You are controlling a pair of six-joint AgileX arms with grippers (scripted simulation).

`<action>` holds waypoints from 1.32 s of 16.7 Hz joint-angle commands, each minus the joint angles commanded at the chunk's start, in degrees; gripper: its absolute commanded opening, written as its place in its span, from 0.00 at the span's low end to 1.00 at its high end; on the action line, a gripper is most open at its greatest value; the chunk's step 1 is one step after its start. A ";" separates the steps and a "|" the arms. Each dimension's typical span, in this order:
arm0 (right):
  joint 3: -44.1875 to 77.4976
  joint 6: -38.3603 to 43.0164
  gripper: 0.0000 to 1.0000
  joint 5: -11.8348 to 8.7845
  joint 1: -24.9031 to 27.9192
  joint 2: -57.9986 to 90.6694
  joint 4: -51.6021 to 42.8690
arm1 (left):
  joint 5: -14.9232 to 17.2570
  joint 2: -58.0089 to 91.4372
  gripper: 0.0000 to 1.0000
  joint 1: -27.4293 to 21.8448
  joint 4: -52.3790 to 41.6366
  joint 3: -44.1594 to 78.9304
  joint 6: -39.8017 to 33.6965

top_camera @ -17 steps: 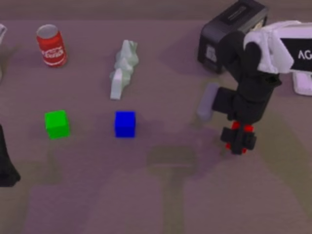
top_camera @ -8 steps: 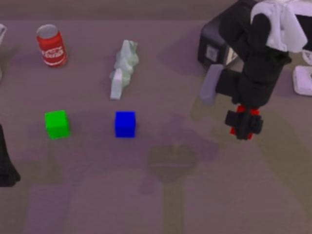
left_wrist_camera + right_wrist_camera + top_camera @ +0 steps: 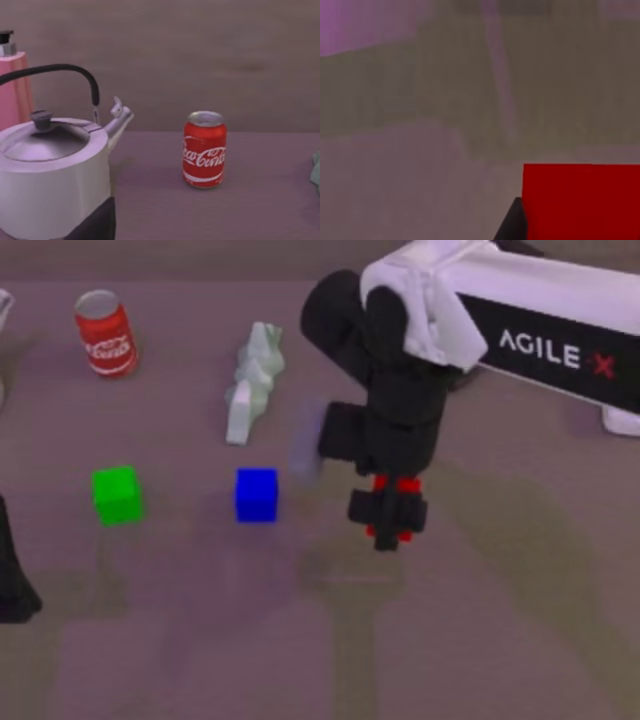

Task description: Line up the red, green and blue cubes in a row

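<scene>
My left arm [image 3: 12, 580] sits parked at the table's left edge. Green cube [image 3: 117, 494] and blue cube [image 3: 256, 494] lie level, apart. Right of blue, my right gripper [image 3: 388, 512] pinches the red cube [image 3: 392, 483], probably clear of the table. Only my left wrist view shows a kettle [image 3: 55, 175] beside the can [image 3: 203, 149].
</scene>
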 joint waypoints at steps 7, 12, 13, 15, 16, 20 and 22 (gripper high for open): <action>16.58 5.79 0.00 0.09 16.95 8.19 -7.61 | 0.00 0.00 1.00 0.00 0.00 0.00 0.00; 17.43 6.24 0.00 0.03 17.74 8.37 -7.93 | 0.00 0.00 1.00 0.00 0.00 0.00 0.00; 17.24 6.22 0.00 0.03 17.76 8.38 -7.74 | 0.00 0.00 1.00 0.00 0.00 0.00 0.00; 15.13 6.27 0.00 0.04 17.76 8.60 -5.58 | 0.00 0.00 1.00 0.00 0.00 0.00 0.00; 13.48 6.35 0.00 0.05 17.73 8.86 -3.71 | 0.00 0.00 1.00 0.00 0.00 0.00 0.00; 6.16 6.36 0.00 0.09 17.95 10.00 5.00 | 0.00 0.00 1.00 0.00 0.00 0.00 0.00; 4.63 6.34 0.00 0.13 18.04 10.34 6.61 | 0.00 0.00 1.00 0.00 0.00 0.00 0.00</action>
